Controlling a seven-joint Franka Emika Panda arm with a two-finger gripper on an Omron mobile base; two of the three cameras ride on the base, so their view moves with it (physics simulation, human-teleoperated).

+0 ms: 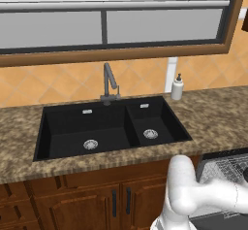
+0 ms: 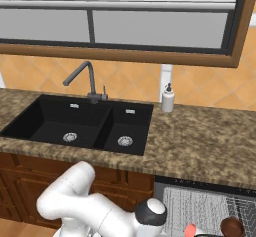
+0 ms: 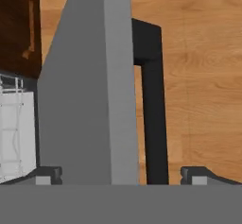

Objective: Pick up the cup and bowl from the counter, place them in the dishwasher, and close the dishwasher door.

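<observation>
Fingertips of the gripper are spread wide, straddling the dishwasher door edge and its dark bar handle. Beyond, the wire rack holds a brown bowl below the counter.

A grey faucet rises behind the black double sink, at the divider between its two basins. Right of the sink, a white soap dispenser stands against the orange tiled wall. Above the sink, a wood-framed window spans that wall. Below the sink, brown wooden cabinet doors carry dark vertical handles. A wooden floor lies below.
</observation>
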